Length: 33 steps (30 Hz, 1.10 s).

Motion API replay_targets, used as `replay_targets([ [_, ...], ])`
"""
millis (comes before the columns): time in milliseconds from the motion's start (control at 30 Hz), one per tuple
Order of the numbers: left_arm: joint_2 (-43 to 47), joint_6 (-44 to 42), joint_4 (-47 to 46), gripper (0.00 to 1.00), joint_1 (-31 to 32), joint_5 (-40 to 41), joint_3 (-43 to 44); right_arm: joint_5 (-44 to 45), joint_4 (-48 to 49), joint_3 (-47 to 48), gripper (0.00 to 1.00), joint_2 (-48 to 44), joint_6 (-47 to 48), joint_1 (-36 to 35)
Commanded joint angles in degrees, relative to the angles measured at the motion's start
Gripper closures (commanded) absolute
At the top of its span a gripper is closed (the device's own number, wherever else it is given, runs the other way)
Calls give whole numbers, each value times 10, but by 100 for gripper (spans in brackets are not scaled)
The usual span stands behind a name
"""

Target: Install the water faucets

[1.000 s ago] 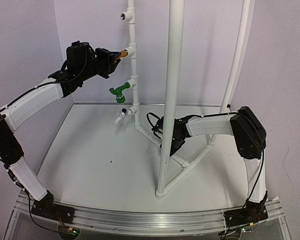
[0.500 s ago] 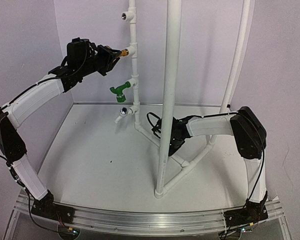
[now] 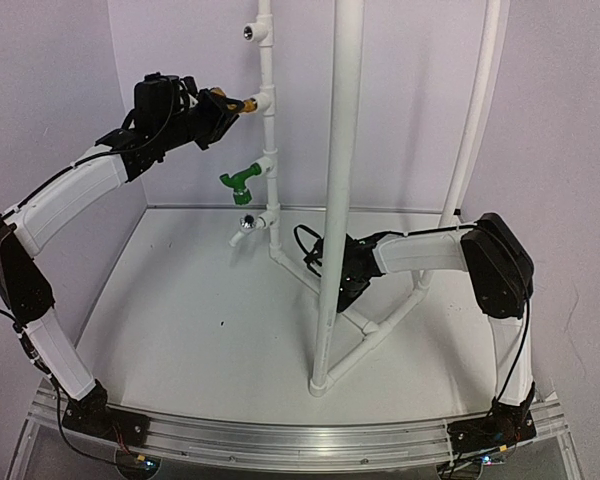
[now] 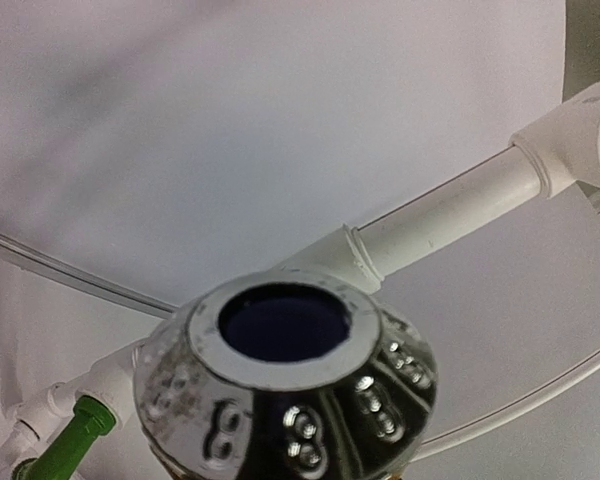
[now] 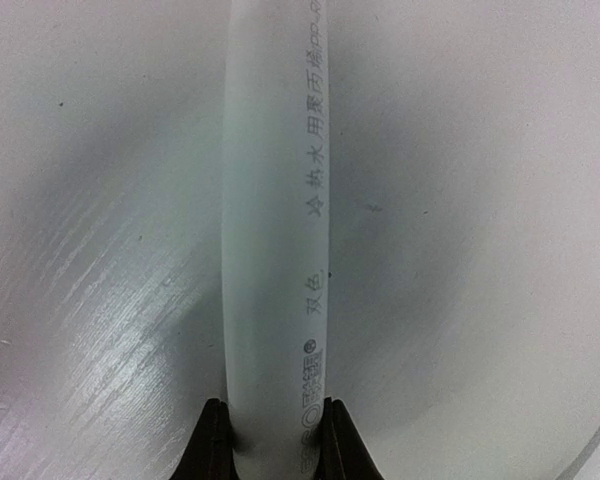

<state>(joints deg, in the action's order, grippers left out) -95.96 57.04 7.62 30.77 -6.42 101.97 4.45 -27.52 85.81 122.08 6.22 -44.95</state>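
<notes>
The left arm's fingers (image 3: 216, 108) are clenched on the shiny brass-gold faucet (image 3: 242, 103) in the upper left of the top view. They hold its inlet end at the mouth of a white plastic tee fitting (image 3: 264, 100) on the thin upright white pipe (image 3: 268, 140). In the left wrist view the faucet's dimpled chrome round knob (image 4: 285, 390) fills the lower middle of the frame and hides the fingers. How far the thread has entered the tee cannot be told.

The green plastic faucet (image 3: 238, 183) already sits in the next tee down, spout downward, so the step in hand looks like screwing in the second faucet.

The right arm's fingers (image 5: 213, 440) are closed against both sides of a slanted white plastic pipe (image 5: 275, 200). That pipe lies low over the worktop (image 3: 180, 330) near the centre of the top view, so this arm is probably bracing the frame.

The next move likely calls for turning the left wrist about the tee's axis. The faucet should stay square to the opening so the thread does not cross, and it should end spout down. The brace should stay firm.
</notes>
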Motion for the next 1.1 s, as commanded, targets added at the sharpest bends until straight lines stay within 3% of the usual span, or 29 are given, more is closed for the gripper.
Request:
replay_targets([
  [0,-4,-112,-31,100,24,-30,29,-48,22,-14,100,3,38,-30],
  [267,-2,-283,-51,100,29,-44,19,-48,22,-16,100,2,38,-30],
  [533,-6,-532,-51,100,61,-39,4,-48,22,-16,100,3,39,-30],
  [767,12,-790,-105,100,79,-32,-68,-47,22,-16,100,3,39,-30],
  [933,25,-930,-135,100,79,-37,-114,-46,22,-15,100,5,39,-30],
  [1067,26,-1017,-107,100,78,-44,-117,-46,22,-14,100,5,38,-30],
])
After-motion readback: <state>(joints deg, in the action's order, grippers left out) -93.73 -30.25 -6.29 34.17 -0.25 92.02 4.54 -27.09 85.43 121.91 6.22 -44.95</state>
